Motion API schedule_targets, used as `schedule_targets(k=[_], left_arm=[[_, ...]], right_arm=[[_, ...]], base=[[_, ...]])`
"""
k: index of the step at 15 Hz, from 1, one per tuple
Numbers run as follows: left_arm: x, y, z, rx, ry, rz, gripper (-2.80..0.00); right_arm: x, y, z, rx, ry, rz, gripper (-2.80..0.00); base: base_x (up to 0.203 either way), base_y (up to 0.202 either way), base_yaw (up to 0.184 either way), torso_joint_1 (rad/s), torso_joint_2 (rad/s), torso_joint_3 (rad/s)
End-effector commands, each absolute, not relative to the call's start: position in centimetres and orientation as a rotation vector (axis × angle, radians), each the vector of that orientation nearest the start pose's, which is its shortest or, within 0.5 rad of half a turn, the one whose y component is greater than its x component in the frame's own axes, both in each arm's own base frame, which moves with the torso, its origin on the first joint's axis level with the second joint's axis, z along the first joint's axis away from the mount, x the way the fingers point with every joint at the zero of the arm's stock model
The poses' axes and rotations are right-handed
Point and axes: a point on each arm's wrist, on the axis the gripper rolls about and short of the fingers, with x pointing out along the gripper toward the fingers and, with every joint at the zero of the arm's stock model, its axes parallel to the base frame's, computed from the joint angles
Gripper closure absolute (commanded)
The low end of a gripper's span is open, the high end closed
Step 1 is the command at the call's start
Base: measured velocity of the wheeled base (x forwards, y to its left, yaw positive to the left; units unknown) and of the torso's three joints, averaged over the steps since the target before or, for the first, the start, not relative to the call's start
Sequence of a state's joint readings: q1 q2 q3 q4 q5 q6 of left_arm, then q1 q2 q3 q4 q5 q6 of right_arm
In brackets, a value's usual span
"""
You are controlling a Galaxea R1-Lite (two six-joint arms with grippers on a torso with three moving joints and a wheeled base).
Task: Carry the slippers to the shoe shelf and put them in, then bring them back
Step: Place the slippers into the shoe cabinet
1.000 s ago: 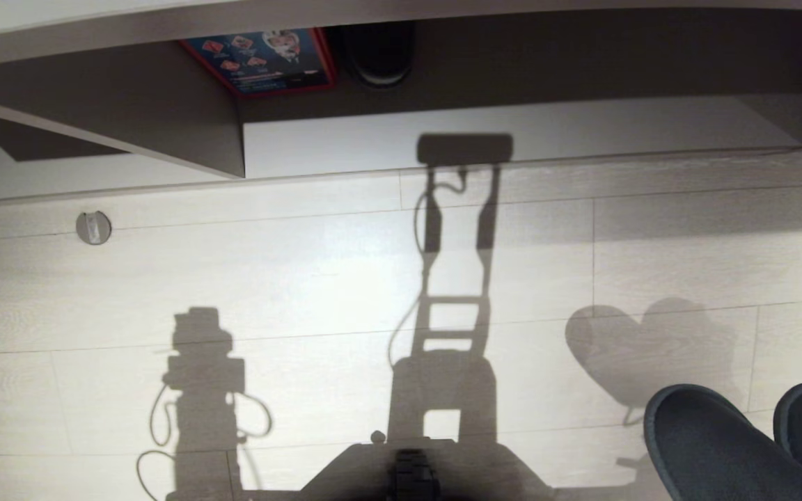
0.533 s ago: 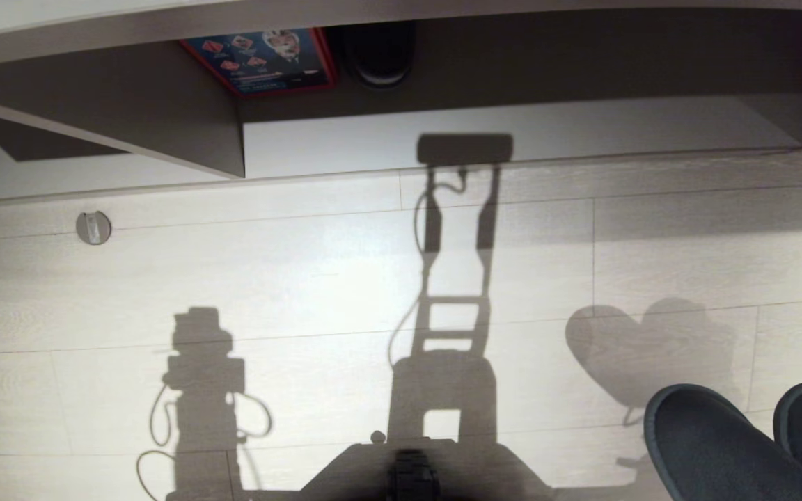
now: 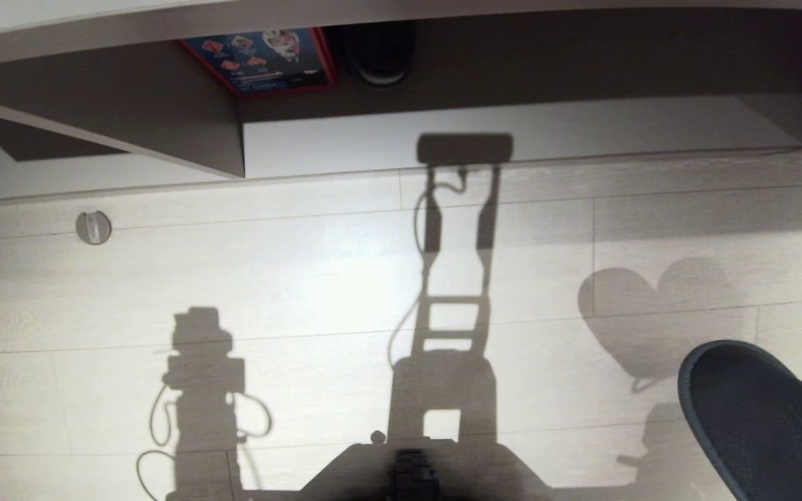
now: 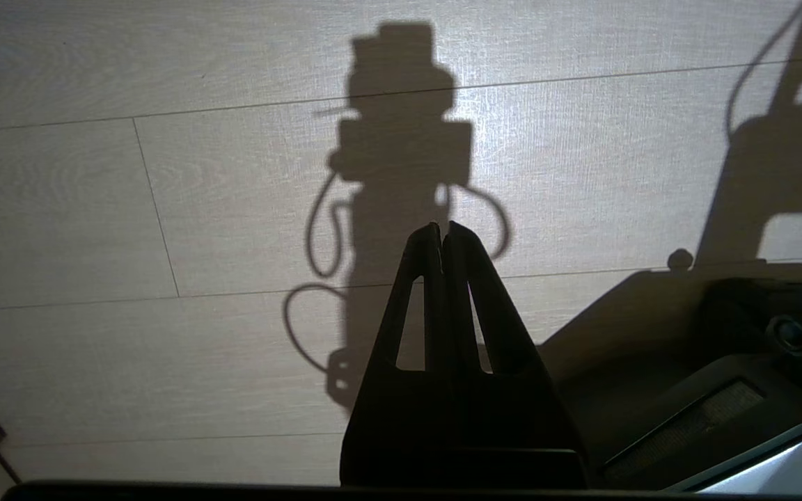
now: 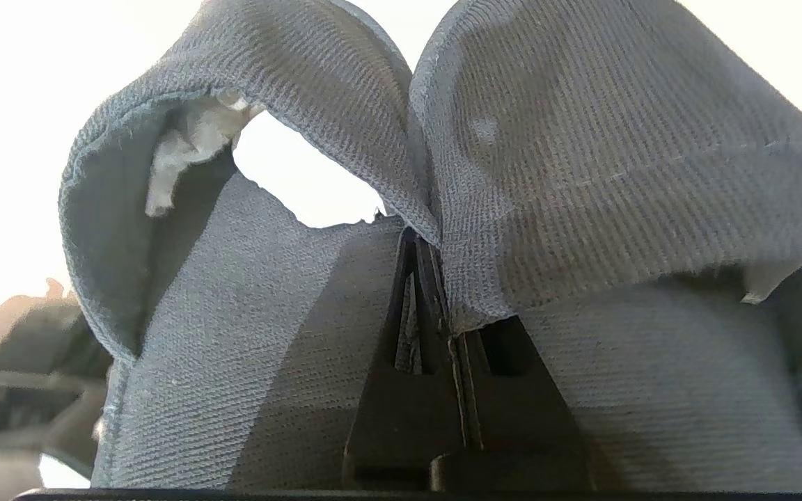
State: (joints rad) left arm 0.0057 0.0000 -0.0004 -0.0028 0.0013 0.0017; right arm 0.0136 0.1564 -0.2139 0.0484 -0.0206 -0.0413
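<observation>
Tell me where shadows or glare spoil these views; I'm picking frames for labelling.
Head view: hard robot shadows fall across the pale floor, a heart-shaped one beside the slippers, and the shoe shelf interior is dark. Left wrist view: the left tool is a near-black silhouette. Right wrist view: background blown out white behind the slippers; the right tool stays readable.

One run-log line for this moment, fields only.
right gripper: shut on slippers, held off floor | left gripper: shut, empty, over floor | shoe shelf: ahead, no slippers inside

Open floor (image 3: 303, 278) lies before the shoe shelf (image 3: 512, 129), whose slanted divider panel (image 3: 164, 118), poster (image 3: 262, 59) and black rounded object (image 3: 379, 52) block parts of it.
</observation>
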Motion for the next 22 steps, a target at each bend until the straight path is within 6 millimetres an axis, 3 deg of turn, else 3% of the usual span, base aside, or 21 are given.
schedule_targets(k=[1, 4, 8, 12, 22], left_arm=[[-2.3, 0.0, 7.6, 0.002, -0.003, 0.008, 0.0], [-2.3, 0.0, 7.6, 0.002, -0.003, 0.008, 0.0], [-2.3, 0.0, 7.6, 0.002, -0.004, 0.008, 0.0], [-2.3, 0.0, 7.6, 0.002, -0.003, 0.008, 0.0], [-2.3, 0.0, 7.6, 0.002, -0.004, 0.008, 0.0]], right_arm=[[-0.4, -0.1, 14.9, -0.04, 0.056, -0.007, 0.0], [1.6, -0.1, 16.8, -0.013, -0.008, -0.03, 0.0], [7.9, 0.0, 18.3, 0.028, 0.018, -0.066, 0.0], [10.9, 0.0, 18.7, 0.032, -0.054, -0.078, 0.0], [14.0, 0.2, 17.6, -0.048, -0.204, -0.057, 0.0]], base=[[0.0, 0.0, 0.0, 0.0, 0.0, 0.0], [0.0, 0.0, 0.0, 0.0, 0.0, 0.0], [0.0, 0.0, 0.0, 0.0, 0.0, 0.0], [0.0, 0.0, 0.0, 0.0, 0.0, 0.0], [0.0, 0.0, 0.0, 0.0, 0.0, 0.0]])
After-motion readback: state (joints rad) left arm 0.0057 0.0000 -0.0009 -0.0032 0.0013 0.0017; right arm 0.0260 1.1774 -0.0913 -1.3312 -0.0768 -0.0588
